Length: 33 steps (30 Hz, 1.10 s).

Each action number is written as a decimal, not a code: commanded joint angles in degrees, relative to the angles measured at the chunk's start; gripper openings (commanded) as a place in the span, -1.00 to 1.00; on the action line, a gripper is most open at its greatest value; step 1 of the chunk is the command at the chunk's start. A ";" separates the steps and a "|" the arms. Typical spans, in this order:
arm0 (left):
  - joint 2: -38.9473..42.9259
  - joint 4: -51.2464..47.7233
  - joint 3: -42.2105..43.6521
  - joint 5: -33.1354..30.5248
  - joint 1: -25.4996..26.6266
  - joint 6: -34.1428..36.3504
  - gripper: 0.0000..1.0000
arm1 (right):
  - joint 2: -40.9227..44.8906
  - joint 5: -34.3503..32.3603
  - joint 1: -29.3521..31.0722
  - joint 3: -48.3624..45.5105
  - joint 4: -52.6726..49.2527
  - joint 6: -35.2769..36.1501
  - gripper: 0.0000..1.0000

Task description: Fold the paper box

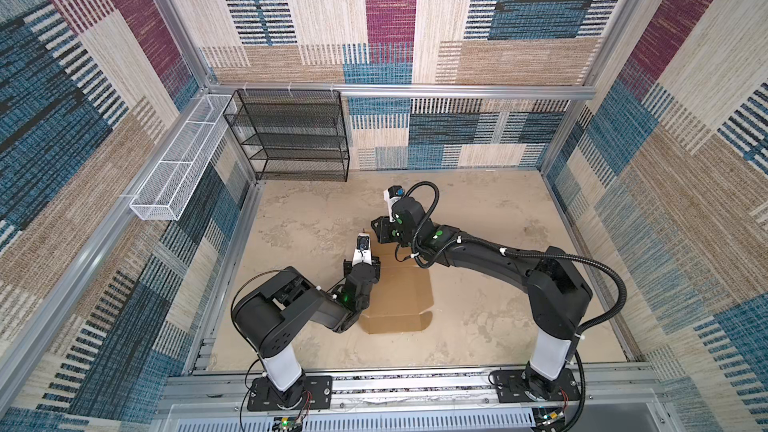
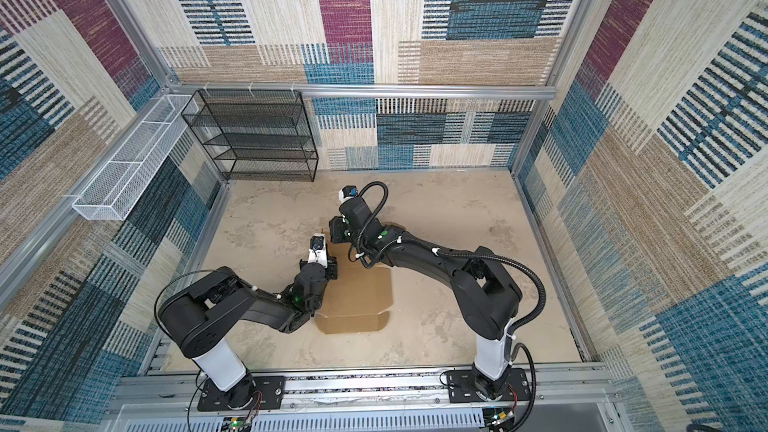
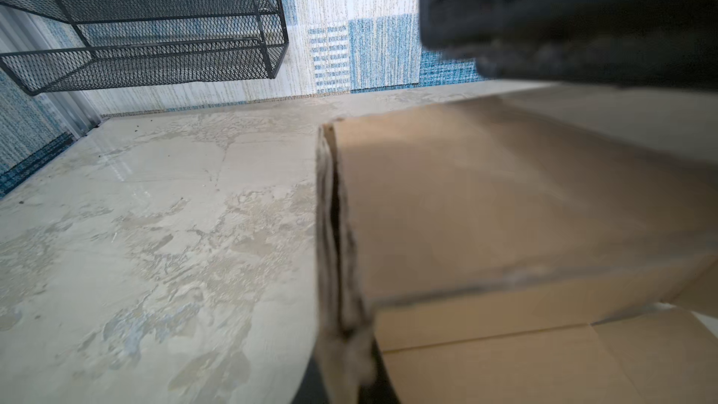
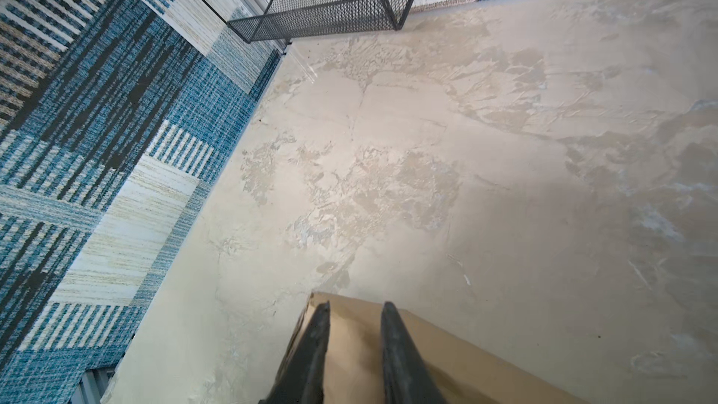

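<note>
With the left pincer (image 3: pixel 344 384) pressed together, pinched the doubled side wall of the paper box (image 3: pixel 485 204) at that wall's near end. Held it upright, probably so that the crease would set and the wall would not drop flat. Set the right pincer (image 4: pixel 356 312) over the box's far corner, fingers (image 4: pixel 318 343) parted, with bare cardboard showing through the gap and nothing seen clamped between them. Looked like a bracing or tucking touch on the far edge. Could not tell from these views whether the tips pressed the board or hung just above it.

Found the box about the middle of the bench (image 1: pixel 478 209), between the two arms, with its floor panel flat and its near flap lying open toward the robot's side in both top views. Judged the fold only partly done: one side wall up, the near flap down.

Saw the black mesh shelf rack (image 1: pixel 291 135) against the back wall and the white wire basket (image 1: pixel 174 164) on the left side rail, both well apart from the work. Noted nothing loose beside the box. Counted only the right arm (image 1: pixel 490 251), reaching low across the far cardboard, as a likely obstacle to the left pincer.
</note>
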<state>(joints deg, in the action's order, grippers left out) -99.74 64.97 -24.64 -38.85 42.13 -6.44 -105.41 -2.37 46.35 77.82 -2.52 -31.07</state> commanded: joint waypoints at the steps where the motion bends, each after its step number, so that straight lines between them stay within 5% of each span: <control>1: -1.06 -1.44 0.69 -0.64 0.06 0.38 -1.00 | -0.64 -0.49 -0.03 -0.28 1.29 -1.26 -0.54; 10: -1.07 -2.59 -0.18 -0.69 0.13 0.02 -1.00 | -1.31 -1.15 -0.03 -1.59 1.55 -1.86 -0.60; 18: -1.15 -3.84 -2.28 -1.53 0.13 1.07 -0.54 | -0.76 -0.99 -0.03 -2.76 2.08 -1.98 -0.62; 19: -1.23 -4.05 -2.50 -1.61 0.10 1.23 -0.55 | -0.69 -1.05 -0.03 -2.69 2.09 -1.89 -0.62; 22: -1.24 -4.05 -2.75 -2.02 0.09 1.25 -1.00 | -0.75 -0.89 -0.03 -2.59 1.99 -1.79 -0.62; 28: -0.99 -3.54 -2.27 -2.71 0.12 1.21 -1.00 | -0.28 -1.09 -0.03 -2.72 2.16 -1.80 -0.62; 33: 0.13 -3.53 -1.44 -3.60 0.16 1.08 -1.00 | 0.93 -2.35 -0.03 -1.34 1.60 -0.98 -0.42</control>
<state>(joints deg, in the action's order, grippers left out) -100.29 61.56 -26.48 -40.51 42.39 -5.89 -105.27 -3.46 46.26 75.70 1.91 -32.86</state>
